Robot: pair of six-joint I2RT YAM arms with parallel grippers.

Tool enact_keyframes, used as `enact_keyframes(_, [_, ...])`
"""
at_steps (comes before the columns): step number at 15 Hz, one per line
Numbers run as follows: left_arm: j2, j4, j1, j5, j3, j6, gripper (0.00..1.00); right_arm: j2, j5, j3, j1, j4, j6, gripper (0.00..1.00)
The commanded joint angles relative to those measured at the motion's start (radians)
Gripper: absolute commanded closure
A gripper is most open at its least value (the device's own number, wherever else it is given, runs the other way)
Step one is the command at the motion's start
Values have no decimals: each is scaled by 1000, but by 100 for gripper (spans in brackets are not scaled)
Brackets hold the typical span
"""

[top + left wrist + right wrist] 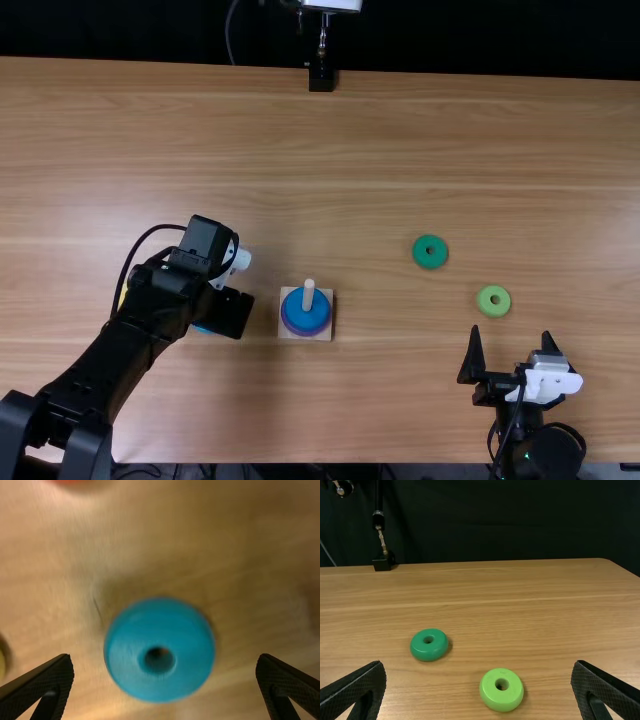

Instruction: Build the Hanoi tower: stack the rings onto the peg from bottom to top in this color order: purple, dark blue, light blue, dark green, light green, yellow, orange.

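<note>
Top view. The pale square wooden base (284, 331) is seen near the middle of the light brown wooden table (380, 150), its light wooden peg (308, 293) upright. On the peg, a round purple ring (305, 333) is topped by a round dark blue ring (306, 316). The black left gripper (232, 312) is held left of the base, apart from it; its spread cannot be judged from here. Just beside it, a sliver of a light blue ring (203, 330) is seen, the rest hidden. A bit of a yellow ring (123, 293) is glimpsed past the left arm. Well right of the base, a round dark green ring (430, 262) and a smaller light green ring (493, 311) are laid on the table, apart. The black right gripper (511, 336) is parked nearer the table's near edge, spread wide, nothing gripped. By the far edge, a black stand (322, 78) is noted.

Left wrist view. Fingers wide apart; pincer empty. The light blue ring is framed in the gap between them, flat on the wood, hole facing the camera; no contact with either finger is seen. Edges of the yellow ring and of an orange-red ring (72, 481) are cut off by the view.

Right wrist view. Fingers set wide apart, nothing held or touched. The dark green and light green rings are seen on the table beyond the fingertips, clear of each other.
</note>
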Motion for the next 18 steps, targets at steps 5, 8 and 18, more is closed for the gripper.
enact_keyframes(5, [17, 35, 9, 4, 3, -3, 0, -13, 6, -28, -16, -3, 2, 0])
enact_keyframes(8, [34, 28, 14, 6, -8, -5, 0, -13, 6, -28, -16, -3, 2, 0])
enact_keyframes(18, [66, -33, 34, 6, -8, -3, 0, -13, 6, -28, -16, -3, 2, 0])
